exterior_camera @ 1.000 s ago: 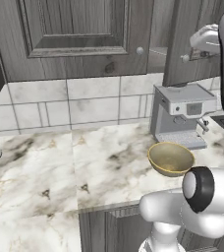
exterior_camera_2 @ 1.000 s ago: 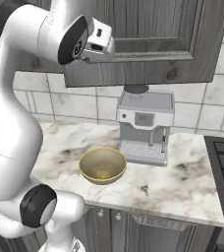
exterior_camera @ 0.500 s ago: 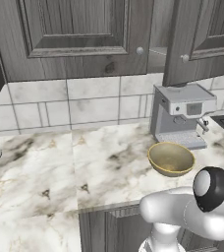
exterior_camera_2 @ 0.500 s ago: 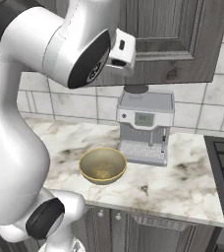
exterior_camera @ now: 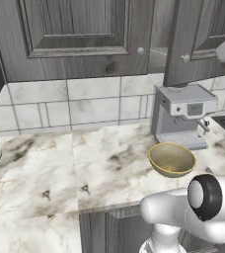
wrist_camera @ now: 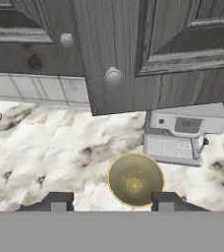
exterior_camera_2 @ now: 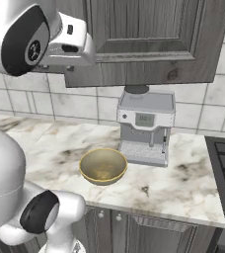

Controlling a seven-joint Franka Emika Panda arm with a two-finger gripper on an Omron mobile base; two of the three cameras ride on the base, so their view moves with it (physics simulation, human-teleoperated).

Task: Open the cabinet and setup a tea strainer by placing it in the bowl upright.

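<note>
Once shut close against the door a second ago, now stands with the white arm's two-finger gripper (wrist_camera: pixel 112 202) drawn back from the large dark grey wood-grain cabinet (exterior_camera: pixel 80 34), dark fingertips (wrist_camera: pixel 58 202) parted with nothing between them. Leaves the right raised-panel door (wrist_camera: pixel 133 49) ajar as before, its small round silver knob (wrist_camera: pixel 113 77) free of any touch. Hides most of the cabinet's inside behind that door. Finds the round shallow golden-olive bowl (exterior_camera: pixel 171 159) unmoved near the front edge of the white marble counter (exterior_camera: pixel 50 178), just in front of the grey boxy coffee machine (exterior_camera: pixel 183 111).
</note>
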